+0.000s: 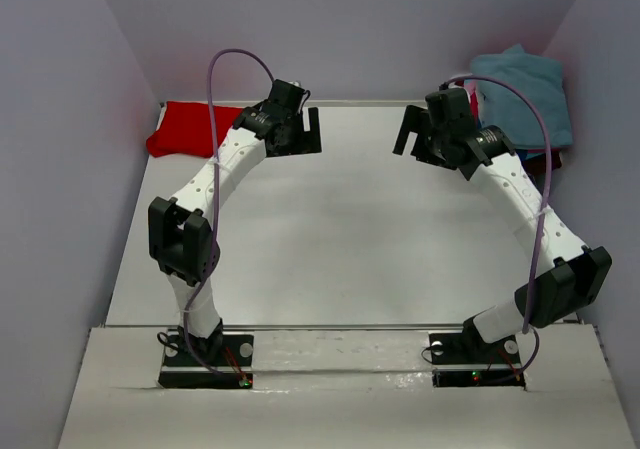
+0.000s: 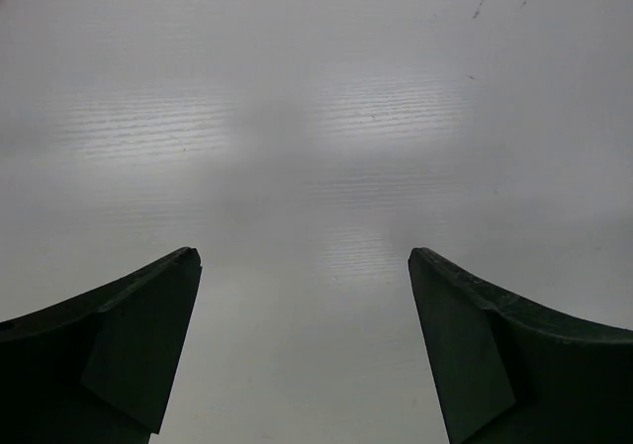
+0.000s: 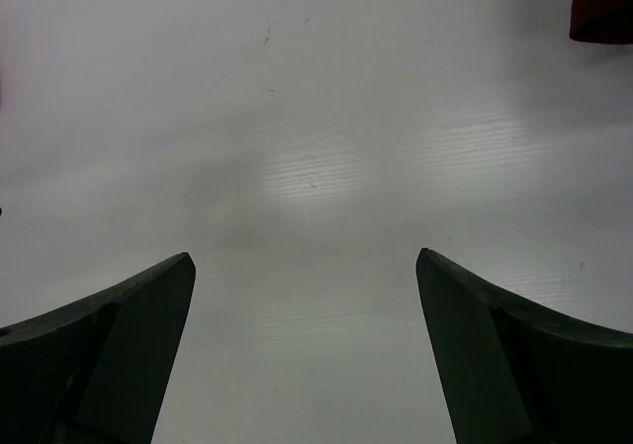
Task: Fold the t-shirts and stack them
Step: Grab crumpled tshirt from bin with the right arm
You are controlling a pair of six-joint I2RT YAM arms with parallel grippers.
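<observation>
**Fetching stage: both arms free, no garment yet on the work area.**
Nearest, the left gripper (image 1: 300,129) and right gripper (image 1: 420,134) hang over the white table (image 1: 330,259), each with jaws spread wide and nothing between them. Beyond, a red t-shirt (image 1: 185,127) lies at the far left corner and a teal t-shirt (image 1: 525,94) tops a heap at the far right. The next move probably calls for reaching that heap and pinching one layer.

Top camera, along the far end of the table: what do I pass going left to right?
red t-shirt → left gripper, open → right gripper, open → teal t-shirt, heaped at the far right.
</observation>
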